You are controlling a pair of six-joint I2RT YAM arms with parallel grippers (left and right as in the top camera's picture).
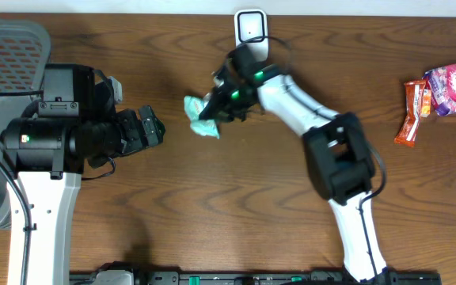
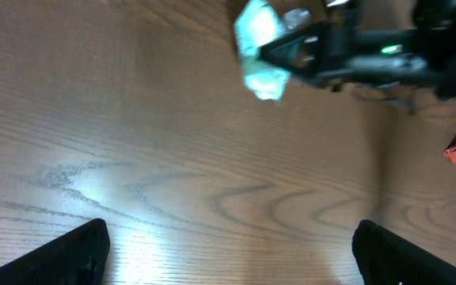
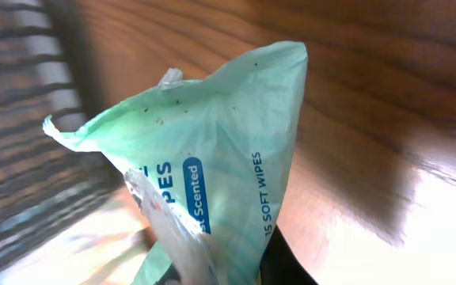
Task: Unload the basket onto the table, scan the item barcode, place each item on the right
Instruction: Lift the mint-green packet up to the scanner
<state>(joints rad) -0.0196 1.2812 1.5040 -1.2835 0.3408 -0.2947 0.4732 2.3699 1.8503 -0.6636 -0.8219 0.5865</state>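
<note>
Wipes packet [image 1: 201,117], right hand [image 1: 217,104] clamped on it

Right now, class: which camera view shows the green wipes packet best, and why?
The right wrist view: the wipes packet fills the frame and its print is readable. Overhead shows it small, in the right gripper. The left wrist view shows only a blurred pale-green shape at the top.

The table [image 1: 172,206] is dark brown wood with visible grain, smooth and polished enough to throw back glare. The wipes packet [image 1: 200,115] is thin pale-green plastic film, crinkled and faintly shiny, and the snack wrappers [image 1: 442,95] at the right look like glossy printed foil. The right arm [image 1: 291,99] has smooth white plastic shells beside matt black housings.
</note>
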